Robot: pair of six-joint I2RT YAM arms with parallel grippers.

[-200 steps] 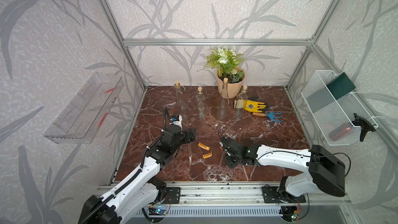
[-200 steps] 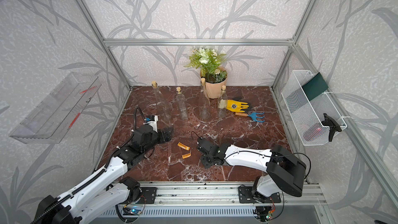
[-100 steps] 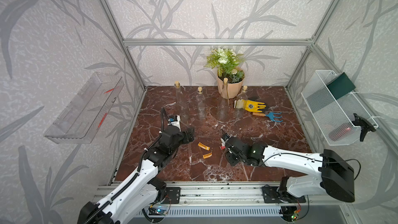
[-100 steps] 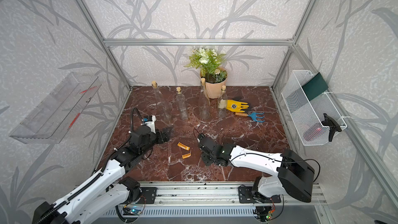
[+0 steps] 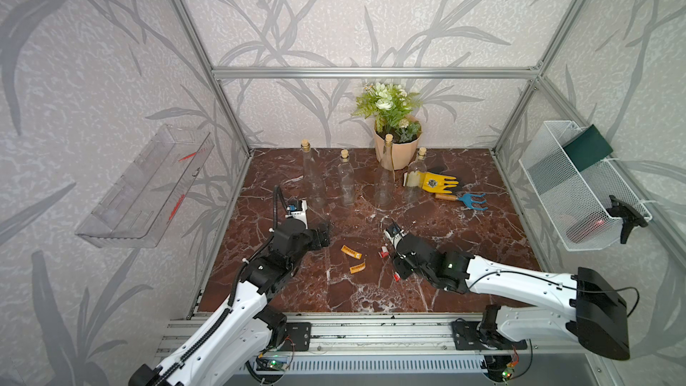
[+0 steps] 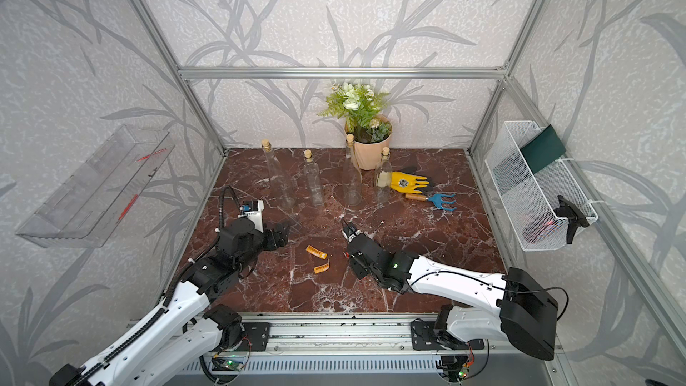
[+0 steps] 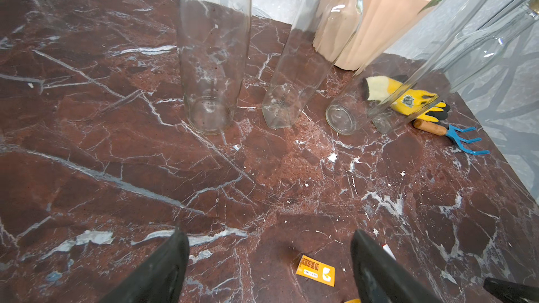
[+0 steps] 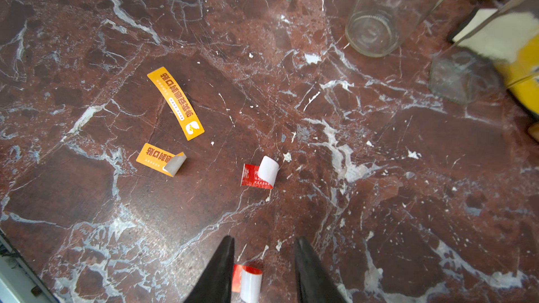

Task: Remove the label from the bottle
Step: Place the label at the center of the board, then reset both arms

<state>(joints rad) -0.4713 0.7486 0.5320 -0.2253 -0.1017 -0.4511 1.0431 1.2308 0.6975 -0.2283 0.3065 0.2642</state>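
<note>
red label [image 8: 247, 282] between right jaws

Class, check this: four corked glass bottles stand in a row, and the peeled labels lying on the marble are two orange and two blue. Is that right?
One detail is wrong: no label is blue. The right wrist view shows two orange labels and two red labels. The rest holds: in a top view the four corked bottles stand in a row.

Four corked clear glass bottles [image 5: 345, 183] stand upright in a row, and in front of them a long orange label [image 8: 175, 103], a shorter orange label [image 8: 154, 157] and two curled red labels [image 8: 256, 180] lie on the marble [image 8: 408, 199].
</note>
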